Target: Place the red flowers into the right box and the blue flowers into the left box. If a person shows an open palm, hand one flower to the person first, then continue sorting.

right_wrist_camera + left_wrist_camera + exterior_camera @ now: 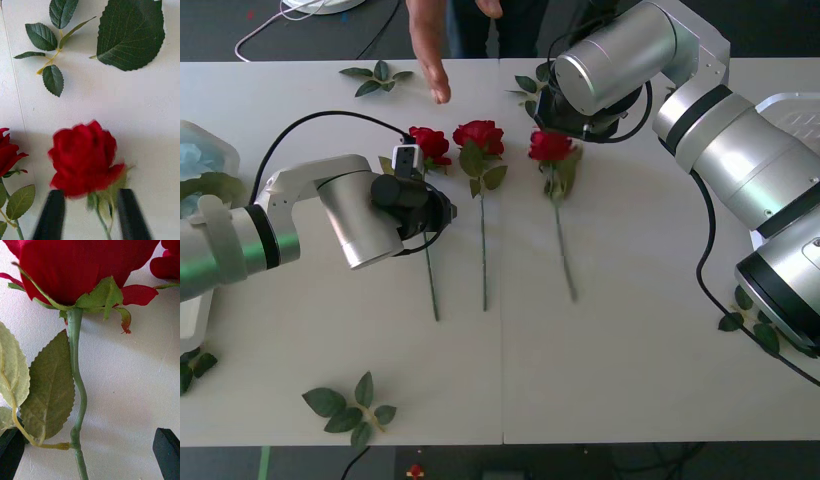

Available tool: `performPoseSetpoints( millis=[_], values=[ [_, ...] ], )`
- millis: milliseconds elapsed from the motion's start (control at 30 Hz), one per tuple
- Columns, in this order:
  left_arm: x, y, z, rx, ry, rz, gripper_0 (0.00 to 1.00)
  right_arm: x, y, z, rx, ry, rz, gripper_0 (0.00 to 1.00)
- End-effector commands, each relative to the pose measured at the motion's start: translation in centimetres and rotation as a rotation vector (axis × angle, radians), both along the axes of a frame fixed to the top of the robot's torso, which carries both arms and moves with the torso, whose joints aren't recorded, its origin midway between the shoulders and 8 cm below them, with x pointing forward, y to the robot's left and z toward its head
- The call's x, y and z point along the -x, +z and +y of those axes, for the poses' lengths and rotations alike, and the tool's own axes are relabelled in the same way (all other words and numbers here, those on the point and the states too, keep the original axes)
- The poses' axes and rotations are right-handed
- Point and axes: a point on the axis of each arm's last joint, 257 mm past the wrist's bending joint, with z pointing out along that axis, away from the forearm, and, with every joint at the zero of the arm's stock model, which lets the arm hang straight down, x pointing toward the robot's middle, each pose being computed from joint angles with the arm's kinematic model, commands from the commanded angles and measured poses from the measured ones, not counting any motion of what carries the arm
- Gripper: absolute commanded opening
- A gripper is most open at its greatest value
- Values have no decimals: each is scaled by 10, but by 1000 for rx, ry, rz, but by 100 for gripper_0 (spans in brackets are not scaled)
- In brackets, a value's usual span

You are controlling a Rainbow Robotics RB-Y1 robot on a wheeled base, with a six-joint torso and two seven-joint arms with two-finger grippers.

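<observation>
Both grippers poised over roses while a hand (430,55) reaches in at the table's (630,380) far edge.

Three red roses (482,135) lie mid-table. The left gripper (90,453) straddles one rose's stem (77,363), fingers spread; the right gripper (92,215) is released too, bracketing another rose (84,159) below the bloom. Best: close on stem, not petals. White table, loose leaf sprigs (348,408), cables on dark floor beyond.

Loose green leaf sprigs (348,408) on a white table (630,380)
</observation>
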Motion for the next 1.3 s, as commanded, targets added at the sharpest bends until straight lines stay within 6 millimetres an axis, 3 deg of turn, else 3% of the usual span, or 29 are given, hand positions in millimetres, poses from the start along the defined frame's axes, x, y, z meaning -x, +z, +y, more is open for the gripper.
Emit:
performPoseSetpoints(
  millis=[33, 233, 667, 1033, 1300],
  values=[
    [-14, 26, -21, 23, -20, -48, 100, -11, 38, 1, 40, 33, -70, 100],
    [-14, 26, -21, 23, -20, -48, 100, -3, 27, 2, 89, 68, -43, 100],
    [-14, 26, -21, 23, -20, -48, 100, 37, -7, 3, 203, 205, -21, 100],
    [-14, 26, -21, 23, -20, -48, 100, 40, -52, -9, 283, 294, -74, 100],
    [-14, 26, -21, 23, -20, -48, 100, 42, -72, 10, 272, 306, -63, 100]
  ],
)
